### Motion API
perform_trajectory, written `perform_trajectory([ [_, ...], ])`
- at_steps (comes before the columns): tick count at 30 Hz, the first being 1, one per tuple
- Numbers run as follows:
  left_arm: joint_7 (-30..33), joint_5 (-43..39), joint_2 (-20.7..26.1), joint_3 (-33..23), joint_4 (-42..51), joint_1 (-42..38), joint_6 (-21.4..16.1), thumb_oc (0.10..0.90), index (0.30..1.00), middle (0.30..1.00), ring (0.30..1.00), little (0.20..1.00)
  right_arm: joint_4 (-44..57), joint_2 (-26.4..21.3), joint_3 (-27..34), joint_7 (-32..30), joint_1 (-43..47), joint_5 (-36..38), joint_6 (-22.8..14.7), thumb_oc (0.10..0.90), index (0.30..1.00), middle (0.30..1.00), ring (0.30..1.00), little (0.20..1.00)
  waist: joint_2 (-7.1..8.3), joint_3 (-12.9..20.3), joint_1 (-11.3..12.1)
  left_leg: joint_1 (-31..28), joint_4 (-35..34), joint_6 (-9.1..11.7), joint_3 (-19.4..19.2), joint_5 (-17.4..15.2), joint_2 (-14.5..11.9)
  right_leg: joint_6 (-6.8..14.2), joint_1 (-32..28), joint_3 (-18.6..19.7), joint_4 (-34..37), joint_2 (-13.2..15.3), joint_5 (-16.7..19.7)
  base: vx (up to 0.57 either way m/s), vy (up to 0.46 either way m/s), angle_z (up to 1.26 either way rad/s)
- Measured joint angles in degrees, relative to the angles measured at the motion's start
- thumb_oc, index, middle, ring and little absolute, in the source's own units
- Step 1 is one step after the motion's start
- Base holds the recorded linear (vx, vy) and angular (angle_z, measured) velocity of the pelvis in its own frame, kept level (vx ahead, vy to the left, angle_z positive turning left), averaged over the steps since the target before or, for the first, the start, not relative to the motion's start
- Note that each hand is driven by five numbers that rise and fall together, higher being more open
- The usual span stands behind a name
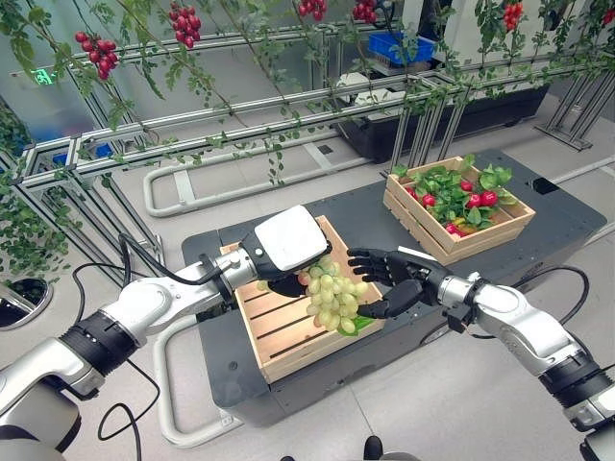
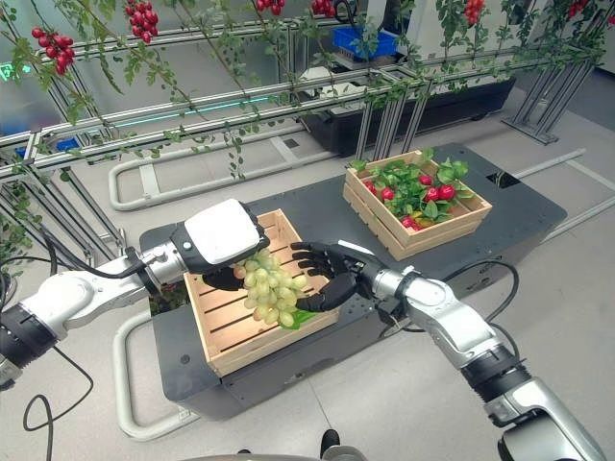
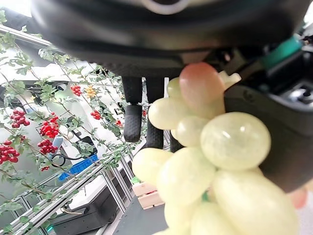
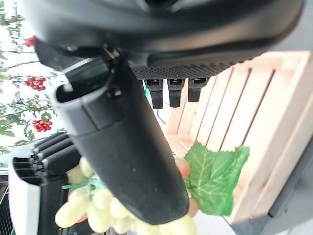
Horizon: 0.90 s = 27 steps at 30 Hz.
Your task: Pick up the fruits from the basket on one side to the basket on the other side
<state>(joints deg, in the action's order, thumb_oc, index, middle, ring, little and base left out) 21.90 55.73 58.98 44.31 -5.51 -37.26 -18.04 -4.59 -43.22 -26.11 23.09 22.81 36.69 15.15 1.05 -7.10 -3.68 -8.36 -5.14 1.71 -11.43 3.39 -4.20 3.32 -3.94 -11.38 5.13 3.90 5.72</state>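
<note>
A bunch of green grapes (image 1: 332, 293) with a green leaf (image 4: 215, 171) hangs over the right end of an empty slatted wooden crate (image 1: 284, 338). My left hand (image 1: 283, 245), with its white back cover, is shut on the top of the bunch (image 3: 210, 161). My right hand (image 1: 389, 269) is open just right of the grapes, fingers spread towards them and thumb (image 4: 122, 142) beside the lower right side of the bunch. A second wooden crate (image 1: 478, 243) at the right holds red fruits (image 1: 476, 200) among green leaves.
Both crates stand on a dark low platform (image 1: 562, 216). Behind it run aluminium frames (image 1: 240, 110) hung with vines and red fruit clusters (image 1: 96, 48). A blue bin (image 1: 399, 46) sits farther back. White tube rails (image 1: 178, 197) lie on the grey floor.
</note>
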Motion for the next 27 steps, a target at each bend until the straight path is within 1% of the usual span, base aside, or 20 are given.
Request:
perform_trajectory([
  [4, 0.0, 0.4, 0.0, 0.1, -0.1, -0.8, 0.0, 0.400, 0.300, 0.300, 0.300, 0.300, -0.4, 1.2, -1.1, 0.9, 0.1, 3.1, 1.5, 0.800, 0.900, 0.900, 0.900, 0.900, 0.00, 0.0, 0.1, -0.1, 0.0, 0.0, 0.1, 0.0, 0.0, 0.0, -0.2, -0.1, 0.0, 0.0, 0.0, 0.00, 0.000, 0.00],
  [6, 0.0, 0.9, -0.1, 0.4, -0.1, -2.1, -0.4, 0.400, 0.300, 0.300, 0.300, 0.300, -1.3, 2.7, -2.2, 1.8, 0.1, 7.0, 3.6, 0.800, 0.900, 0.900, 0.900, 0.900, 0.00, 0.0, 0.1, -0.4, 0.0, 0.0, 0.1, 0.0, 0.0, 0.0, -0.4, -0.2, 0.0, 0.0, 0.0, 0.00, 0.000, 0.00],
  [7, 0.0, 0.9, -0.1, 0.4, -0.1, -2.3, -0.5, 0.400, 0.300, 0.300, 0.300, 0.300, -1.7, 3.2, -2.2, 2.1, 0.1, 7.3, 3.9, 0.800, 0.900, 0.900, 0.900, 0.900, 0.00, 0.0, 0.1, -0.4, 0.0, 0.0, 0.1, 0.0, 0.0, 0.0, -0.5, -0.2, 0.0, 0.0, 0.0, 0.00, 0.000, 0.00],
  [8, 0.0, 1.1, -0.2, 0.5, -0.1, -2.9, -0.5, 0.400, 0.300, 0.300, 0.300, 0.300, -2.0, 4.2, -2.9, 2.2, 0.1, 9.7, 4.8, 0.800, 0.900, 0.900, 0.900, 0.900, 0.00, 0.0, 0.1, -0.5, 0.0, 0.0, 0.1, 0.0, 0.0, 0.0, -0.6, -0.2, 0.0, 0.0, 0.0, 0.00, 0.000, 0.00],
  [10, 0.0, 1.9, -0.3, 0.7, -0.1, -3.3, -0.6, 0.400, 0.300, 0.300, 0.300, 0.300, -2.0, 4.9, -3.8, 2.3, 0.1, 12.3, 5.5, 0.800, 0.900, 0.900, 0.900, 0.900, 0.00, 0.0, 0.1, -0.6, 0.0, 0.0, 0.1, 0.0, 0.0, 0.0, -0.7, -0.2, 0.0, 0.0, 0.0, 0.00, 0.000, 0.00],
  [12, 0.0, 3.3, -0.4, 0.8, -0.1, -3.5, -1.8, 0.400, 0.300, 0.300, 0.300, 0.300, -2.2, 7.3, -3.8, 2.3, 0.1, 17.4, 8.4, 0.800, 0.900, 0.900, 0.900, 0.900, -0.02, 0.0, 0.1, -0.7, 0.0, 0.0, 0.1, 0.0, 0.0, 0.0, -0.7, -0.2, 0.0, 0.0, 0.0, 0.00, 0.000, 0.00],
  [14, 0.0, 4.5, -0.4, 1.9, -0.1, -3.9, -2.6, 0.400, 0.300, 0.300, 0.300, 0.300, -2.5, 8.8, -3.9, 1.9, 0.1, 20.1, 9.9, 0.800, 0.900, 0.900, 0.900, 0.900, -0.02, 0.0, 0.2, -0.7, 0.0, 0.0, 0.1, 0.0, 0.0, 0.0, -0.8, -0.2, 0.0, 0.0, 0.0, 0.00, 0.000, 0.00],
  [16, 0.0, 5.7, -0.4, 2.9, -0.1, -4.1, -3.4, 0.400, 0.300, 0.300, 0.300, 0.300, -2.6, 9.6, -4.1, 1.7, 0.1, 20.7, 11.3, 0.800, 0.900, 0.900, 0.900, 0.900, -0.03, 0.1, 0.2, -0.7, 0.0, 0.0, 0.1, 0.0, 0.0, 0.0, -0.8, -0.2, 0.0, 0.0, 0.0, 0.00, 0.000, 0.00],
  [17, 0.0, 7.0, -0.4, 2.9, -0.1, -4.1, -3.9, 0.400, 0.300, 0.300, 0.300, 0.300, -3.0, 9.8, -4.4, 1.6, 0.1, 22.6, 12.1, 0.800, 0.900, 0.900, 0.900, 0.900, -0.03, 0.1, 0.4, -0.7, 0.0, 0.0, 0.1, 0.0, 0.0, 0.0, -0.8, -0.2, 0.0, 0.1, 0.0, 0.00, 0.000, 0.00],
  [20, 0.2, 9.2, -0.4, 3.2, -0.1, -4.2, -5.1, 0.400, 0.300, 0.300, 0.300, 0.300, -3.2, 9.8, -4.8, 1.1, 0.1, 24.6, 13.6, 0.800, 0.900, 0.900, 0.900, 0.900, -0.04, 0.3, 1.0, -0.7, 0.0, 0.0, 0.1, 0.0, 0.0, 0.0, -0.8, -0.2, 0.0, 0.1, 0.0, 0.00, 0.000, 0.00],
  [22, 0.3, 10.8, -0.4, 4.3, -0.1, -5.4, -6.2, 0.400, 0.300, 0.300, 0.300, 0.300, -3.2, 9.4, -5.7, 1.0, 0.1, 24.8, 13.8, 0.800, 0.900, 0.900, 0.900, 0.900, -0.02, 0.5, 1.4, -0.7, 0.0, 0.0, 0.2, 0.0, 0.0, 0.0, -0.8, -0.2, 0.0, 0.1, 0.0, 0.00, 0.000, 0.00],
  [23, 0.4, 12.0, -0.4, 6.3, -0.1, -7.3, -6.8, 0.400, 0.300, 0.300, 0.300, 0.300, -3.2, 8.9, -6.3, 0.8, 0.1, 25.3, 13.9, 0.800, 0.900, 0.900, 0.900, 0.900, 0.00, 0.5, 1.6, -0.7, 0.0, 0.0, 0.2, 0.0, 0.0, 0.0, -0.8, -0.3, 0.0, 0.1, 0.0, 0.00, 0.000, 0.00],
  [24, 0.4, 12.4, -0.4, 7.1, -0.2, -8.0, -7.2, 0.400, 0.300, 0.300, 0.300, 0.300, -3.2, 8.7, -6.6, 0.8, 0.1, 25.5, 14.0, 0.800, 0.900, 0.900, 0.900, 0.900, 0.00, 0.5, 1.7, -0.7, 0.0, 0.0, 0.3, 0.0, 0.0, 0.0, -0.8, -0.3, 0.0, 0.1, 0.0, 0.00, -0.009, 0.03],
  [27, 0.9, 14.5, -0.4, 7.4, -0.2, -8.7, -9.5, 0.400, 0.300, 0.300, 0.300, 0.300, -3.2, 8.1, -8.3, 0.6, 0.1, 27.0, 14.1, 0.800, 0.900, 0.900, 0.900, 0.900, 0.01, 0.8, 1.6, -0.7, 0.0, 0.0, 0.3, 0.0, 0.0, 0.0, -0.9, -0.3, 0.0, 0.1, 0.0, 0.00, 0.000, 0.00],
])
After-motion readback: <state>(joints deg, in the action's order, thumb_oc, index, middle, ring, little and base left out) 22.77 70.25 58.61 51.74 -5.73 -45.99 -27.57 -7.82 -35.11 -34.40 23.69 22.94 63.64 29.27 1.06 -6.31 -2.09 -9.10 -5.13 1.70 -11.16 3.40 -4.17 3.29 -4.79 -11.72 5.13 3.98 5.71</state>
